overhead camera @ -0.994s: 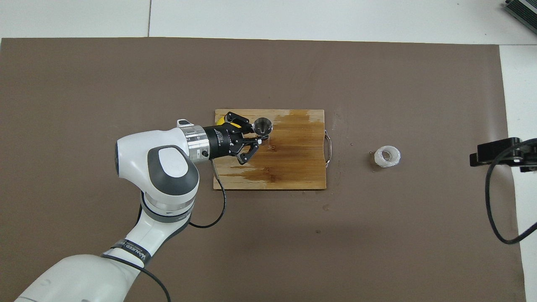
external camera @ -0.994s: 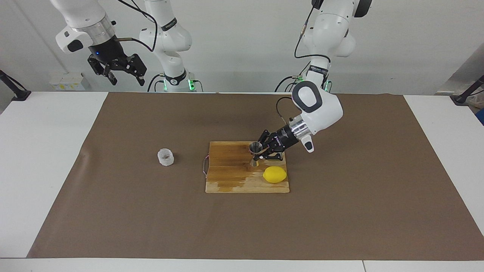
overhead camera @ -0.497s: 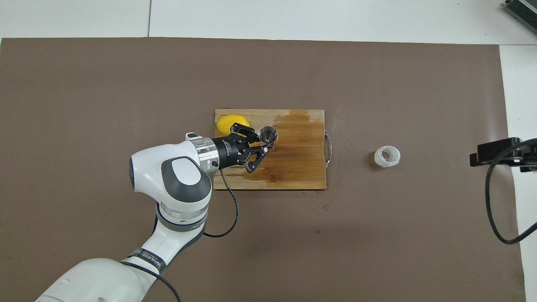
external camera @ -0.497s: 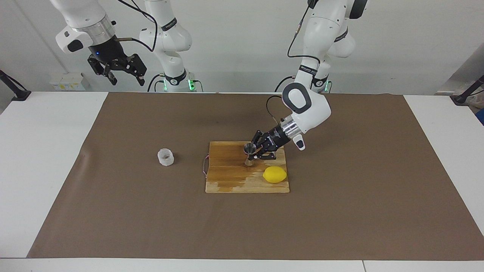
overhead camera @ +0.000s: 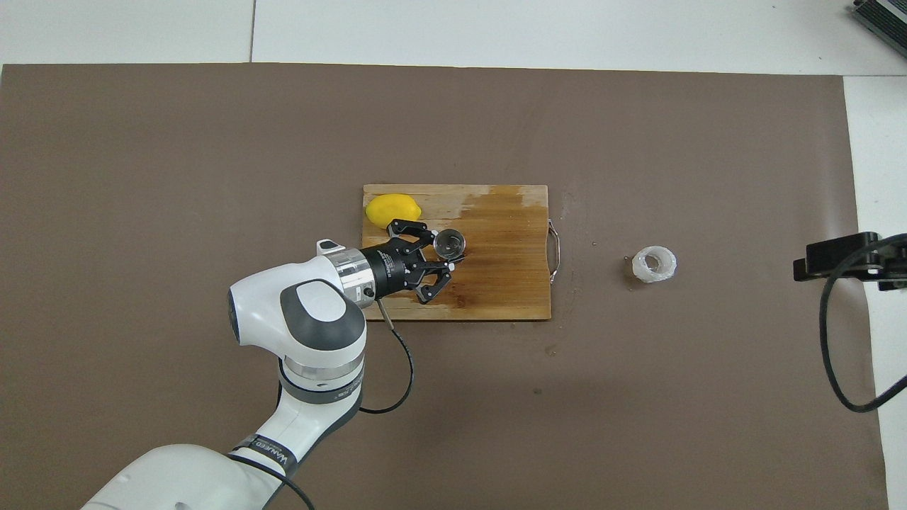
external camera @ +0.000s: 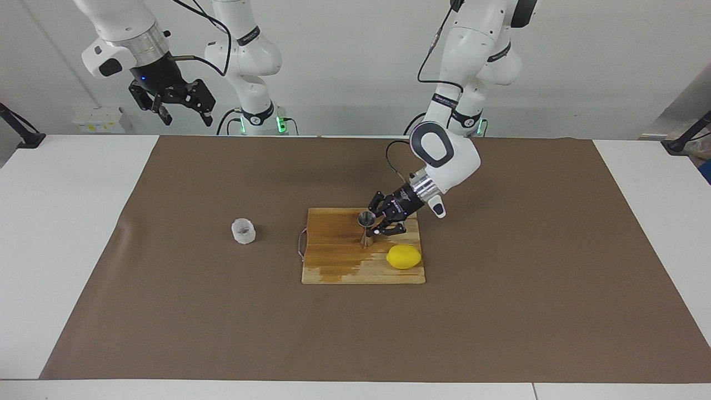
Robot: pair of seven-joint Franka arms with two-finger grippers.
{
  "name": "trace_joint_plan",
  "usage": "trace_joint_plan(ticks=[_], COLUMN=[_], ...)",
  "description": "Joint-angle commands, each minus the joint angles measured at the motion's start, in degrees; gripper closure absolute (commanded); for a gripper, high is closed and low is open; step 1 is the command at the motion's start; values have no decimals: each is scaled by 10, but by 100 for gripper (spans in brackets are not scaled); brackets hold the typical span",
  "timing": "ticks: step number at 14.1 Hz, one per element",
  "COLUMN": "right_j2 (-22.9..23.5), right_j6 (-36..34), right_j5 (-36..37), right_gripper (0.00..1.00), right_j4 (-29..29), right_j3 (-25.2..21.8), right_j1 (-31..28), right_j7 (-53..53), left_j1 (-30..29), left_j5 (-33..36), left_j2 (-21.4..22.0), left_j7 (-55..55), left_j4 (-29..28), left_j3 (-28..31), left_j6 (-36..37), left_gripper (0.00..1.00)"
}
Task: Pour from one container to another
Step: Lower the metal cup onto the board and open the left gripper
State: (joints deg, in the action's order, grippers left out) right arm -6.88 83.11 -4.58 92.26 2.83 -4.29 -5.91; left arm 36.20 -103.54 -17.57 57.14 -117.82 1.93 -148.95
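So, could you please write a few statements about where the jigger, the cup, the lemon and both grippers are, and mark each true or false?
1. The jigger stands upright on the cutting board. True.
2. The lemon lies on the brown mat beside the cup. False: it lies on the cutting board.
3. The left gripper is at the jigger's waist. True.
4. The right gripper holds the crinkled cup. False: it waits in the air, open and empty, and the cup stands alone on the mat.
5. The cup is on the cutting board. False: it stands apart, toward the right arm's end.
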Motion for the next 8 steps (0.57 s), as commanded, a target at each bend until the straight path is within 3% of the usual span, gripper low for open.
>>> trace_joint_plan(ticks=[1, 4, 8], right_j2=[-5, -5, -5], right_j6=[-9, -9, -9], right_j5=[-9, -10, -10], right_gripper=[0, 0, 0], right_j4=[0, 0, 0], right_j3=[6, 6, 6], right_j1=[-10, -10, -10], right_j7=[-6, -6, -6], left_j1=[4, 4, 2], left_j5=[-13, 14, 125], left_j2=[8, 12, 23], left_j7=[-13, -24, -24], left_j4=[-4, -1, -7], left_j3=[9, 11, 16], left_j6=[-4, -12, -12], left_gripper=[0, 0, 0])
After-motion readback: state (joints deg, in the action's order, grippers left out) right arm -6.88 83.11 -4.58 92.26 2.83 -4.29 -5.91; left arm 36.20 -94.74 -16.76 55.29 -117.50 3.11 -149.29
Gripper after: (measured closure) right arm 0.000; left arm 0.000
